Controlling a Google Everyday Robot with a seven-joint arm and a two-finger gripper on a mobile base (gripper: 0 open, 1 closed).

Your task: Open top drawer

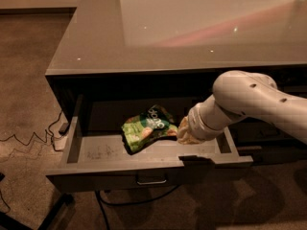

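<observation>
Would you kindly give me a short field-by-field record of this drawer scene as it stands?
top drawer: pulled out, interior showing
metal pull: centre of the drawer front, nothing on it
contents: one green snack bag, lying near the middle
gripper: inside the drawer, just right of the bag; contact with it unclear
counter: glossy top above the drawer
floor: cable at left
</observation>
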